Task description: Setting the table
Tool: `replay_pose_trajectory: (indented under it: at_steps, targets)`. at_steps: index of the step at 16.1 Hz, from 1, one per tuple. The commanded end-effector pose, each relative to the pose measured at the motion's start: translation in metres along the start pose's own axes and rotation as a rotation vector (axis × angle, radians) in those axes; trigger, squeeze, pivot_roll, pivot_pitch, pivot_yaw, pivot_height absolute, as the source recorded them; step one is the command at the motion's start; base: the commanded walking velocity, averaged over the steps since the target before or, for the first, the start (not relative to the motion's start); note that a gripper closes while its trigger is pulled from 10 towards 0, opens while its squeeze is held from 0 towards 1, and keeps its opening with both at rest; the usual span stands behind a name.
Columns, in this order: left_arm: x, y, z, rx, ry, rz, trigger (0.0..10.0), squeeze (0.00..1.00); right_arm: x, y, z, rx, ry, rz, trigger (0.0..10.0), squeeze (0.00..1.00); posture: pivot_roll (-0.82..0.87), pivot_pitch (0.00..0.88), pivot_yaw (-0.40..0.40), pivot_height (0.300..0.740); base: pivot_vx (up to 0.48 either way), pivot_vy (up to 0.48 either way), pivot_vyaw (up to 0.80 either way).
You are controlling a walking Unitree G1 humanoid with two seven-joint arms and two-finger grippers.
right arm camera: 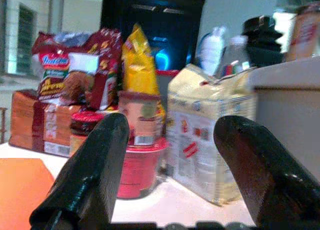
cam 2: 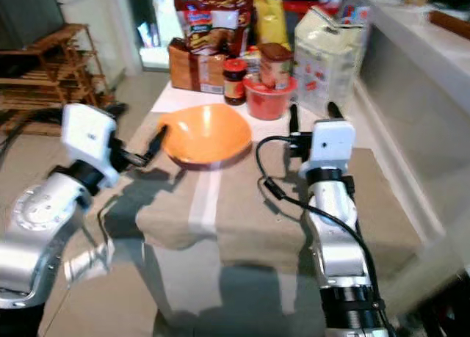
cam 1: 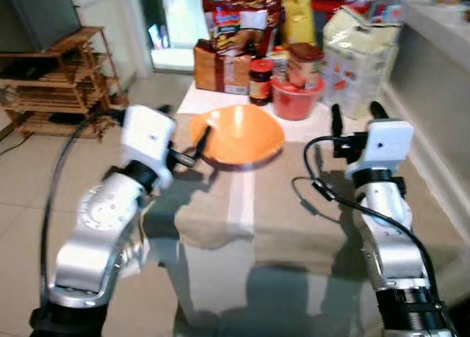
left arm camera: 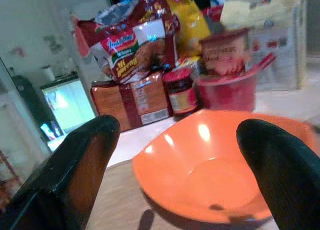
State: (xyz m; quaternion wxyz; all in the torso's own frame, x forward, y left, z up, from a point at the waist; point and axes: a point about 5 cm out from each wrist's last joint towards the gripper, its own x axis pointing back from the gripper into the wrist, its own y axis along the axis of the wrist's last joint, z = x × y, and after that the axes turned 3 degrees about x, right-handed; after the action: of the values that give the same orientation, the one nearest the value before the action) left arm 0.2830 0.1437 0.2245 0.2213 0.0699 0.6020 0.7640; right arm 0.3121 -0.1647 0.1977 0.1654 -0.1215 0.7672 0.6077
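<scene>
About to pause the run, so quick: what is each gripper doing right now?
Left gripper: open, near the orange bowl, holding nothing.
Right gripper: open, holding nothing, above the table cloth.

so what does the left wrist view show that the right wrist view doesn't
Left wrist: the orange bowl's whole inside, between the left hand's open fingers. Right wrist: a pale bag, bottles and the grey counter beyond the right hand's open fingers, with just a corner of the bowl. Both: the noodle packet, red tub, dark jar and brown pack.
</scene>
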Motion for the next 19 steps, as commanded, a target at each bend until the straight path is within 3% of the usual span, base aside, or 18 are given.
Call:
replay_pose_trajectory:
  at_steps: [1, 7, 9, 11, 14, 17, 19]
  targets:
    - [0.002, 0.003, -0.002, -0.047, -0.026, -0.014, 10.0, 0.0, -0.001, 0.004, 0.005, -0.013, 0.008, -0.023, 10.0, 0.0, 0.02, 0.0, 0.026, 0.74, 0.401, -0.262, 0.0]
    - [0.002, 0.007, 0.002, -0.022, 0.001, -0.04, 10.0, 0.0, 0.0, 0.002, 0.008, -0.016, 0.014, -0.017, 10.0, 0.0, 0.02, 0.0, 0.02, 0.74, 0.066, -0.046, 0.0]
    - [0.001, 0.004, 0.01, 0.008, 0.025, 0.0, 10.0, 0.0, 0.0, 0.002, 0.009, -0.017, 0.016, -0.016, 10.0, 0.0, 0.02, 0.0, 0.019, 0.74, 0.0, 0.0, 0.0]
    - [-0.006, -0.007, 0.031, 0.158, 0.082, 0.135, 10.0, 0.0, 0.0, 0.002, 0.009, -0.017, 0.016, -0.016, 10.0, 0.0, 0.02, 0.0, 0.023, 0.74, 0.0, 0.0, 0.0]
    - [-0.009, -0.016, 0.045, 0.273, 0.09, 0.229, 10.0, 0.0, 0.0, 0.001, 0.01, -0.018, 0.015, -0.014, 10.0, 0.0, 0.03, 0.0, 0.025, 0.74, 0.0, 0.0, 0.0]
    - [-0.018, -0.03, 0.058, 0.649, 0.163, 0.411, 10.0, 0.0, 0.002, 0.0, 0.01, -0.018, 0.015, -0.008, 10.0, 0.0, 0.02, 0.0, 0.033, 0.74, 0.0, 0.0, 0.0]
    - [-0.022, -0.026, 0.059, 0.693, 0.161, 0.407, 10.0, 0.0, 0.003, 0.0, 0.01, -0.017, 0.018, -0.007, 10.0, 0.0, 0.02, 0.0, 0.035, 0.74, 0.0, 0.0, 0.0]
